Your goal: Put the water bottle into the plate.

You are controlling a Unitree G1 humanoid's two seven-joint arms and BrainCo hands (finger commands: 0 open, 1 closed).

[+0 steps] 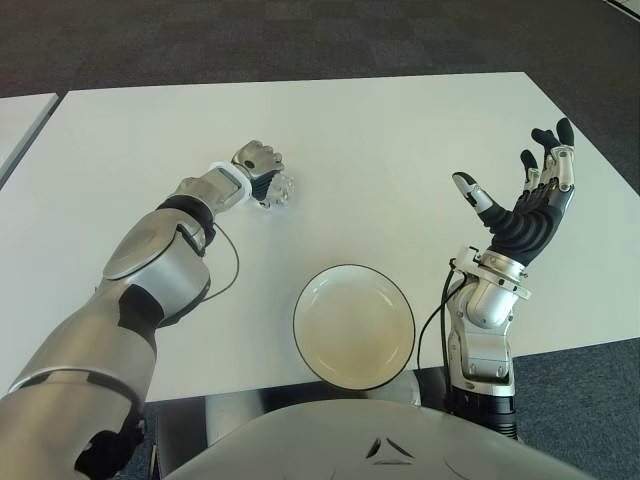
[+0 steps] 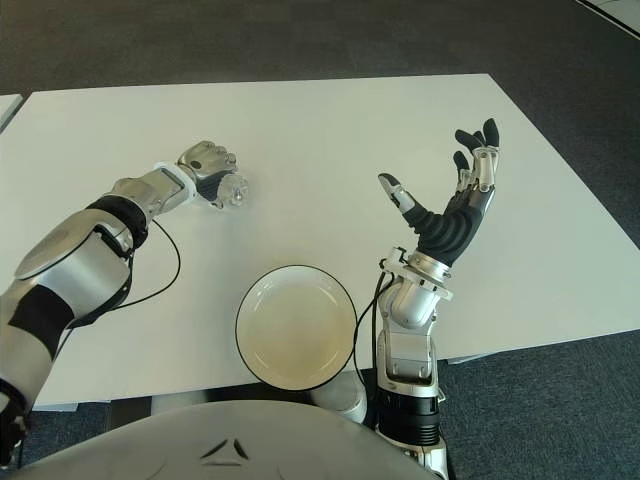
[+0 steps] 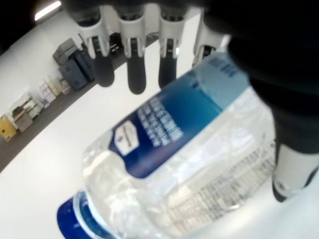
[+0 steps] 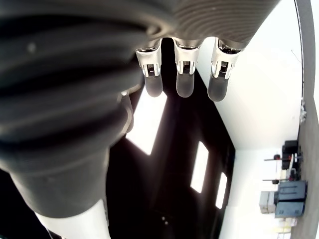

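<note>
A clear water bottle with a blue label and blue cap is clasped in my left hand, out over the left middle of the white table. In the eye views only the bottle's clear end pokes out of the fist. The left wrist view shows the fingers beyond the bottle's far side. A white plate with a dark rim sits at the table's near edge, below and right of that hand. My right hand is raised to the right of the plate, palm up, fingers spread, holding nothing.
Dark carpet surrounds the table. A second white table edge shows at the far left. A cable loops from my left forearm over the tabletop.
</note>
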